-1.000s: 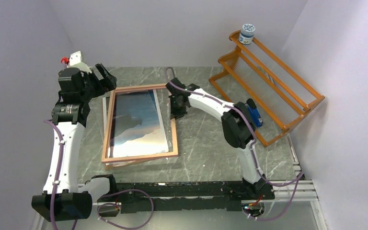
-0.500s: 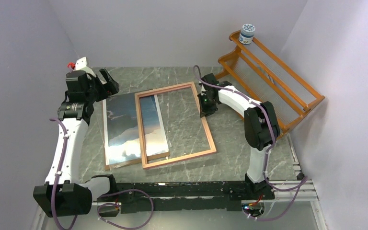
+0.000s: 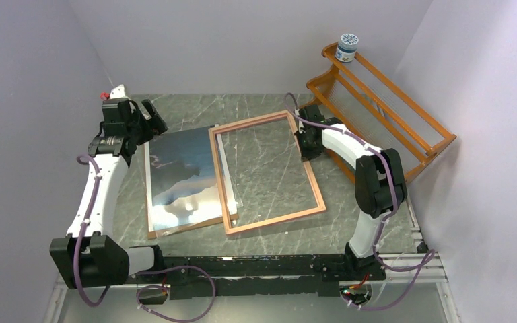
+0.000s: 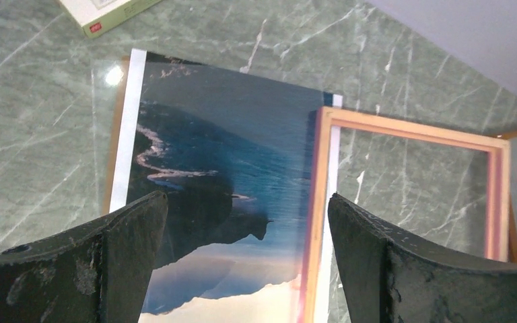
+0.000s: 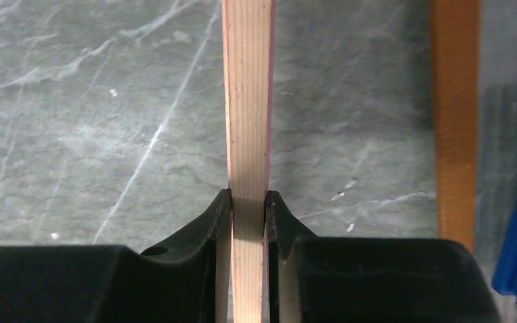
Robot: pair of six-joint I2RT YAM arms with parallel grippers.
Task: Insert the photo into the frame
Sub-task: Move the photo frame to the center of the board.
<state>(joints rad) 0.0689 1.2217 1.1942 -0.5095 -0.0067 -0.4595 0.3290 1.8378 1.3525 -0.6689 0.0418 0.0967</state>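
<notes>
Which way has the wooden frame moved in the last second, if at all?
Yes. The frame slid right, off the photo, toward the orange rack.

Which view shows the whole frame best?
Top external: the whole frame lies flat, its left rail over the photo's right edge, the right gripper on its right rail. Left wrist shows only its back part; right wrist, one clamped rail.
</notes>
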